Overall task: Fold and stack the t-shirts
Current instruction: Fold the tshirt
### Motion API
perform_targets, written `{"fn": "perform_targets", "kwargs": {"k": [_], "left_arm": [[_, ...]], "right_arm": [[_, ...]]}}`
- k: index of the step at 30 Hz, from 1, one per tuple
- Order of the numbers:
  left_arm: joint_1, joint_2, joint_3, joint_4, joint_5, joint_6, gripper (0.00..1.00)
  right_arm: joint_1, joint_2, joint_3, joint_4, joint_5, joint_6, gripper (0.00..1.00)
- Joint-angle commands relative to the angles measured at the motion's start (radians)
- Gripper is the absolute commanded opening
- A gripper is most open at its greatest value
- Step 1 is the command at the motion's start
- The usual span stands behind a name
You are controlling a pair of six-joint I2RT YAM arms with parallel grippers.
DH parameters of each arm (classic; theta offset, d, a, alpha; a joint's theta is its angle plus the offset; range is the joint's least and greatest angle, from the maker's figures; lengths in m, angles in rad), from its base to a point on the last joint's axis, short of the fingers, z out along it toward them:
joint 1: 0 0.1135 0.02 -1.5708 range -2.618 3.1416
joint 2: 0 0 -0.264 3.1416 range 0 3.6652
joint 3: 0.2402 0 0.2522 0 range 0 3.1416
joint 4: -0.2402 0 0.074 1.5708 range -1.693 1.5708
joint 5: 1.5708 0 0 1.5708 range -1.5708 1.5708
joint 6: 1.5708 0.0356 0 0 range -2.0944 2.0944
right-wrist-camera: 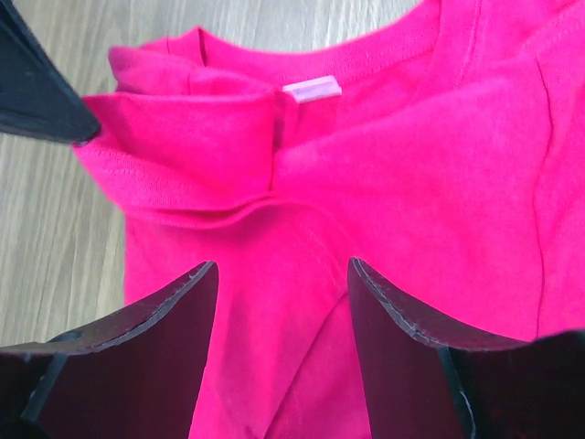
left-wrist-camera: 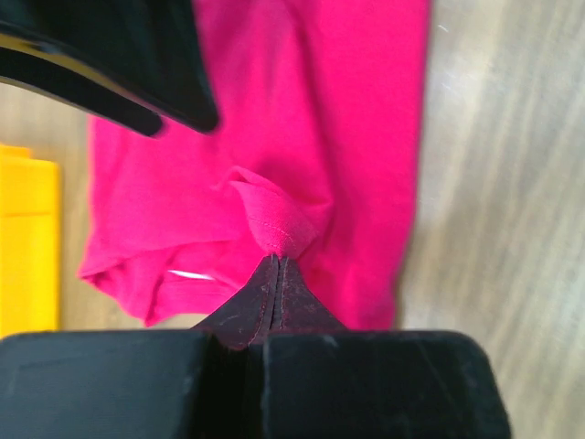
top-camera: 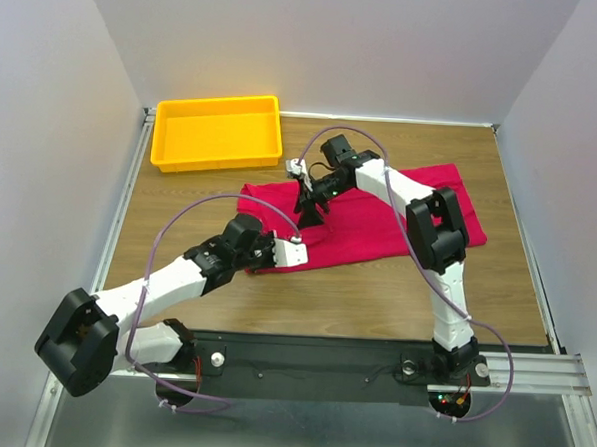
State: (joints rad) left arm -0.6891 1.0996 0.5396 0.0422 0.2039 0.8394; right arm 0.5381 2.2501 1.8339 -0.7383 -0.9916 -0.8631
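Wooden table (top-camera: 375,298) enclosed by plain white walls (top-camera: 44,120). At far left stood a yellow tray (top-camera: 218,163), near the shirt (top-camera: 388,228) but apart from it. The shirt lay spread across the middle of the table, wrinkled, with a flap doubled over at its left end.

The left gripper (left-wrist-camera: 277,261) was clamped on a small raised pinch of cloth at the shirt's near-left edge, and the fabric puckered up into the closed tips. Further right, the right gripper (right-wrist-camera: 281,270) hung with its jaws apart over the cloth just short of the collar (right-wrist-camera: 366,59), holding nothing. A white label (right-wrist-camera: 312,89) showed inside the neck beside the folded flap.

The shirt was judged light, limp and not fragile. It would likely sag from any single hold and drag across the wood rather than slide as a sheet. A one-point pinch would raise only a peak. Two holds along one edge, at the hem, shoulder seam or ribbed collar, taking both layers, looked the firmer purchase.
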Motion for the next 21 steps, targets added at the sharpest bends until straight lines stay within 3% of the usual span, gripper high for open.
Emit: {"fn": "perform_targets", "kwargs": {"k": [1,2,4,7,8,13,18,21], "left_arm": [[-0.016,0.014,0.075,-0.140,-0.018,-0.023,0.01],[-0.016,0.014,0.088,-0.156,-0.033,-0.025,0.02],[-0.018,0.006,0.103,-0.198,-0.046,-0.039,0.13],[-0.023,-0.023,0.114,-0.248,-0.043,-0.062,0.44],[-0.024,-0.035,0.117,-0.261,-0.049,-0.080,0.64],[-0.029,-0.154,0.149,-0.246,-0.113,-0.170,0.66],[-0.029,-0.349,0.125,-0.075,-0.306,-0.315,0.72],[-0.024,-0.418,0.112,-0.010,-0.449,-0.486,0.78]], "right_arm": [[0.003,-0.119,-0.031,0.019,0.057,-0.021,0.64],[0.005,-0.130,-0.044,0.017,0.065,-0.019,0.64],[0.005,-0.159,-0.082,0.019,0.080,-0.020,0.64],[0.005,-0.185,-0.131,0.017,0.080,-0.034,0.64],[0.005,-0.187,-0.140,0.016,0.076,-0.039,0.64],[0.005,-0.162,-0.119,0.017,0.053,-0.005,0.64],[0.013,-0.086,-0.038,0.019,0.059,0.055,0.63],[0.016,-0.006,0.060,0.019,0.141,0.131,0.63]]}}
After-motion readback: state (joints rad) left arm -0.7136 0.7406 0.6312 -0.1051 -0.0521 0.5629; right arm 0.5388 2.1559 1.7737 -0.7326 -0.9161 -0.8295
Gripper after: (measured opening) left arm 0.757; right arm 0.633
